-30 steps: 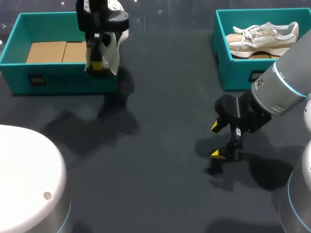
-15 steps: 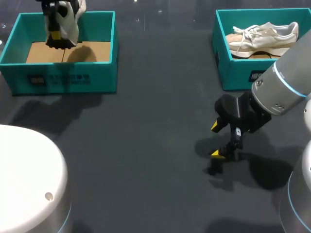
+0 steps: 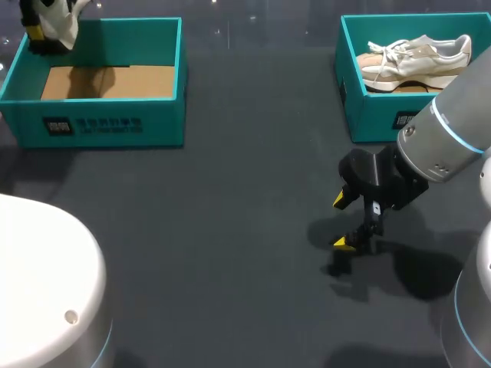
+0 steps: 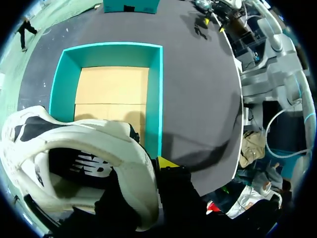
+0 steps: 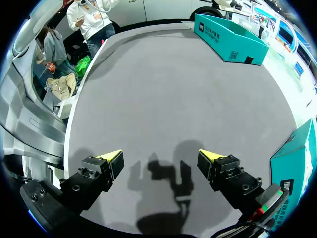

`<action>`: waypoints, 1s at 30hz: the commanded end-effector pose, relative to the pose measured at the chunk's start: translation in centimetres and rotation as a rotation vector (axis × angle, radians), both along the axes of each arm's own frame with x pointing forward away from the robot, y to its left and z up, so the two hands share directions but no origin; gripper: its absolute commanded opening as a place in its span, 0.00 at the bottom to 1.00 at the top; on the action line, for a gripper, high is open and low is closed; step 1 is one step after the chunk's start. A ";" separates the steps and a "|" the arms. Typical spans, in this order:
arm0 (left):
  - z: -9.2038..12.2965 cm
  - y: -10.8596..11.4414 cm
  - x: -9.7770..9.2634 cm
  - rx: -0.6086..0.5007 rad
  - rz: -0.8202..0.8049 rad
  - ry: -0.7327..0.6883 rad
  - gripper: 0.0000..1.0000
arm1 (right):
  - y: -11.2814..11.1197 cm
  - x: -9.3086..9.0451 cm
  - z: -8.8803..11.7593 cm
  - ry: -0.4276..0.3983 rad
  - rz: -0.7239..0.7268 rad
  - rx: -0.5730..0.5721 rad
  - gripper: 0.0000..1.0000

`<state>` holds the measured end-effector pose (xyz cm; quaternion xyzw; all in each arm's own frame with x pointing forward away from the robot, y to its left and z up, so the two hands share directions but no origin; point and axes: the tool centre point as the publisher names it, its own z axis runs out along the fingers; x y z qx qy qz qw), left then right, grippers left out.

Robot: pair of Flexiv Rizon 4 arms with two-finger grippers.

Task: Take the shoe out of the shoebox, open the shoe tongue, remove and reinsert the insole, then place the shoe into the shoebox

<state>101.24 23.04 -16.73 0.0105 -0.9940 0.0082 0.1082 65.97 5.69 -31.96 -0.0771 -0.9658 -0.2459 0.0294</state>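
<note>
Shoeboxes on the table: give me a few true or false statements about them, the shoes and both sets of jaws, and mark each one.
1. A shoe lies in the left shoebox. False: only its cardboard floor shows; the white shoe is up in the air by the box's far left corner.
2. The right shoebox holds a shoe. True: a beige shoe lies inside it.
3. The right jaws are shut on an insole. False: they stand open with nothing between them, above the bare table.
4. The left jaws hold the white shoe. True: the left wrist view shows it gripped, with the left shoebox open beyond it.
</note>
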 end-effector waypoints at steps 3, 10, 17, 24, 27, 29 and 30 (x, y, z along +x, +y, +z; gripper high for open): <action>-0.1 0.4 1.5 -0.002 -0.199 0.043 0.00 | 0.1 -0.1 0.0 -0.001 -0.002 -0.003 1.00; 0.7 1.0 0.6 0.018 -0.664 -0.109 0.00 | 0.1 -0.1 0.0 -0.001 -0.002 -0.003 1.00; 0.7 1.0 0.6 0.018 -0.664 -0.109 0.00 | 0.1 -0.1 0.0 -0.001 -0.002 -0.003 1.00; 0.7 1.0 0.6 0.018 -0.664 -0.109 0.00 | 0.1 -0.1 0.0 -0.001 -0.002 -0.003 1.00; 0.5 1.2 1.0 0.035 -0.697 -0.113 0.00 | 0.1 -0.1 0.0 -0.001 -0.002 -0.003 1.00; 0.2 1.8 1.4 0.040 -0.808 -0.137 0.00 | 0.1 -0.1 0.0 -0.001 -0.002 -0.003 1.00; 0.1 2.1 1.8 0.046 -0.856 -0.125 0.00 | 0.1 -0.1 0.0 -0.001 -0.002 -0.003 1.00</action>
